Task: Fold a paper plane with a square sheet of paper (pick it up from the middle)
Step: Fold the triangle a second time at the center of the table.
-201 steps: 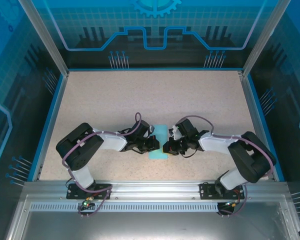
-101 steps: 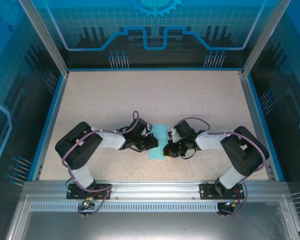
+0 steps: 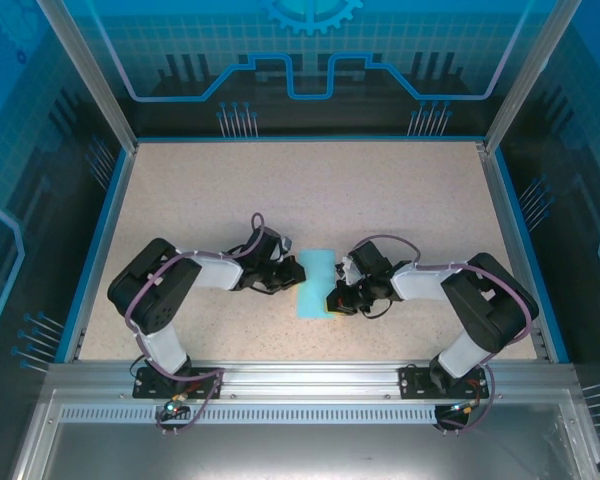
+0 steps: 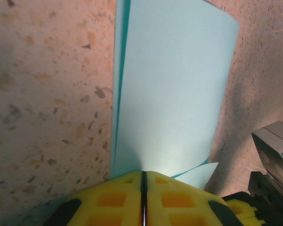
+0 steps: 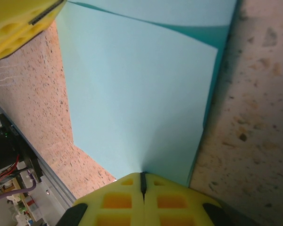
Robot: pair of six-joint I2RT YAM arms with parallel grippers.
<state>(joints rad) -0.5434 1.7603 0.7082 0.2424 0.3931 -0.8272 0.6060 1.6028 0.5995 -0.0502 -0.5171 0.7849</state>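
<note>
The square sheet of paper (image 3: 317,285) is light blue and lies folded into a narrow strip on the table between my two arms. My left gripper (image 3: 298,273) is at its left edge. In the left wrist view the yellow fingers (image 4: 113,197) are slightly open at the edge of a top flap (image 4: 174,84) that curls up off the layer beneath. My right gripper (image 3: 333,298) is at the strip's lower right edge. Its jaws (image 5: 142,175) are shut on the paper's (image 5: 137,94) edge, where a slight ridge runs out from the seam.
The speckled beige table (image 3: 280,190) stretches out behind the paper, bounded by a blue rim and metal frame posts. In the right wrist view the left gripper's yellow fingers (image 5: 19,23) sit at the far side of the paper. The near rail (image 3: 300,385) lies at the base of both arms.
My left gripper has slid left and slightly away, off the middle of the paper to its left edge, so more blue shows. My right gripper shifted only a little, then held still.
</note>
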